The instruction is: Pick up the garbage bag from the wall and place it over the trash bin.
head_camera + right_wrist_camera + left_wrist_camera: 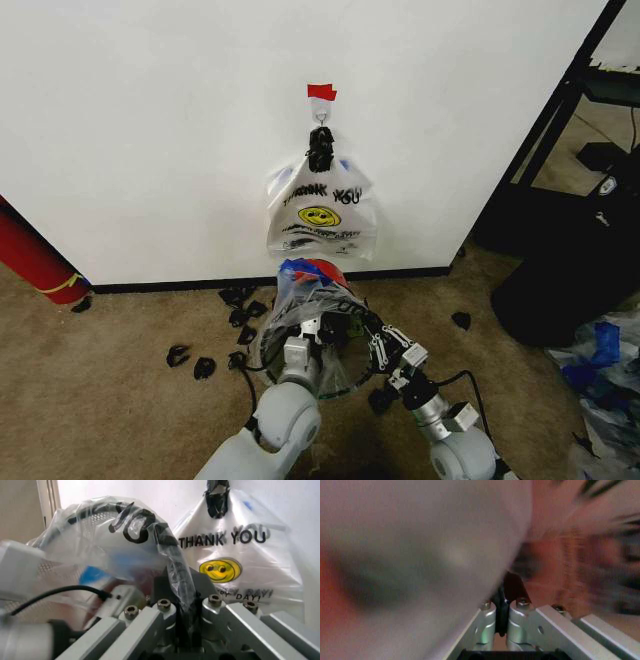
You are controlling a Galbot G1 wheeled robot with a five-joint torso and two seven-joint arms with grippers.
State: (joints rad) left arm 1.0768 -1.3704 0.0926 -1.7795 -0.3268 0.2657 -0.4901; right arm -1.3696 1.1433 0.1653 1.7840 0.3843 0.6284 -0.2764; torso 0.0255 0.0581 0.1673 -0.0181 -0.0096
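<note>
Head view: both grippers, left gripper (297,340) and right gripper (385,350), hold the thin see-through plastic garbage bag (315,315) stretched over the small round black trash bin (322,275), below the translucent white smiley bag (320,215) on the plain white wall (150,120). Left wrist view: fingers pressed together on a dark fold, probably to keep the rim open. Right wrist view: fingers pinch the crinkly film.

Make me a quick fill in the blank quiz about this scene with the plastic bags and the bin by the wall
1. The white smiley bag hangs from a hook under a piece of ____ tape.
2. The printed words above its smiley face read ____ YOU.
3. The right gripper is shut on the see-through ____ bag.
4. The floor in front of the wall is covered in ____.

Missing words: red; THANK; garbage; carpet
</note>
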